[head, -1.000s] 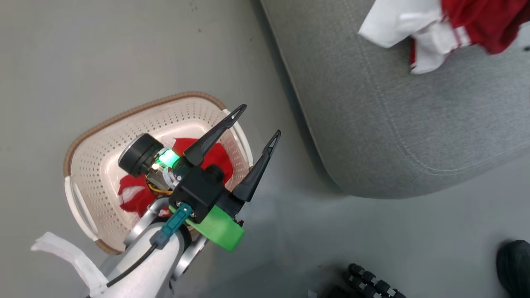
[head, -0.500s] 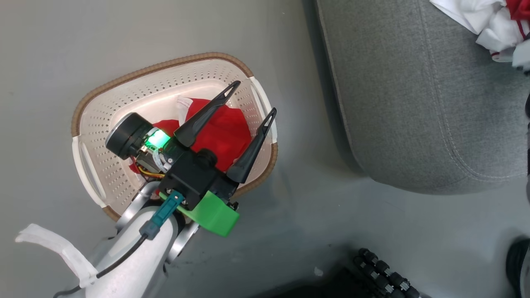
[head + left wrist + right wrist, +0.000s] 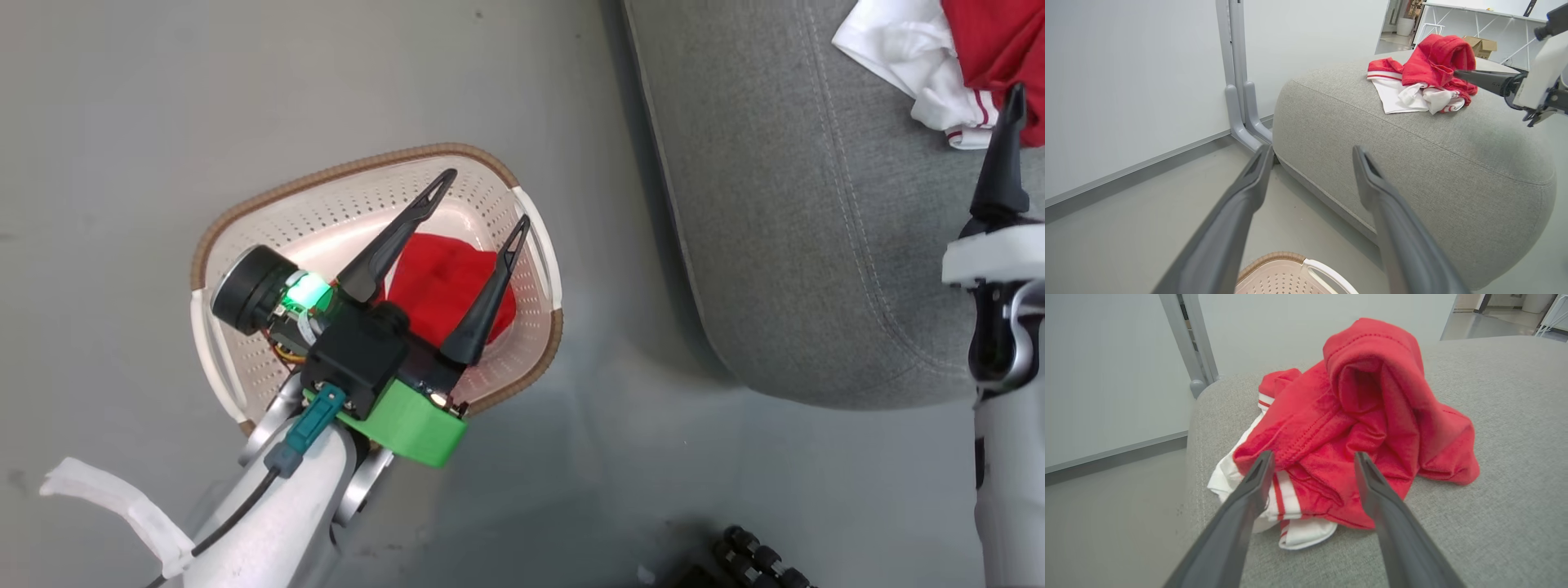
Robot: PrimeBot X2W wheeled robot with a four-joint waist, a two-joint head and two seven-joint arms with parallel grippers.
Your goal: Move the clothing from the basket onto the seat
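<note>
Grey seat [image 3: 816,245] bearing red clothing [image 3: 1372,396], right pincer [image 3: 1312,455] wide open, empty, left pincer [image 3: 487,196] likewise above basket [image 3: 343,171]

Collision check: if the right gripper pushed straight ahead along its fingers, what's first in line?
Likely the red garment heaped on the seat, just beyond the open right gripper; how close is unclear.

The grey floor [image 3: 122,122] carries the basket [image 3: 343,170] and, near it, the seat [image 3: 816,245]. On the seat's top lies a crumpled red garment [image 3: 1355,428] (white trim showing underneath); another red piece [image 3: 433,282] lies in the basket
</note>
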